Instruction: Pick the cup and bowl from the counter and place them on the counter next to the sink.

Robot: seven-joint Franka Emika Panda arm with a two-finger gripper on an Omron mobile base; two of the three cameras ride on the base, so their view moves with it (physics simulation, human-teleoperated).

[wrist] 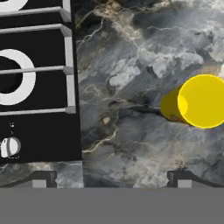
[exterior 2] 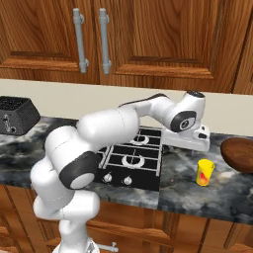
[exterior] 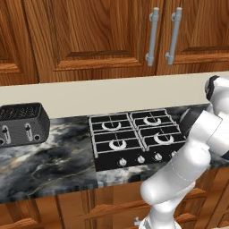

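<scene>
Beside the black gas stove [exterior 2: 133,160], on the bare marble of the desk [exterior 2: 188,190], the small yellow cup [exterior 2: 204,172] stands upright, with the reddish-brown bowl [exterior 2: 239,153] further right at the frame edge, apart from it. Over that stretch of desk the arm reaches across the burners, its hand pointing down at the marble between stove and cup. From the hand camera the two fingers [wrist: 43,178] show as dark tips far apart at the bottom edge, spread wide with nothing between them; the cup [wrist: 201,101] sits off to the right of their midline, seen from above with its rim facing the lens, and the stove's grates and a knob [wrist: 10,147] lie to the left.

By my reading, this is the approach to the first pick: the cup is not yet grasped. What comes next calls for shifting the hand sideways, away from the stove, until the cup is centred between the fingers, then lowering around it before closing. No sink is in sight, so the carry probably needs the base to drive.
</scene>
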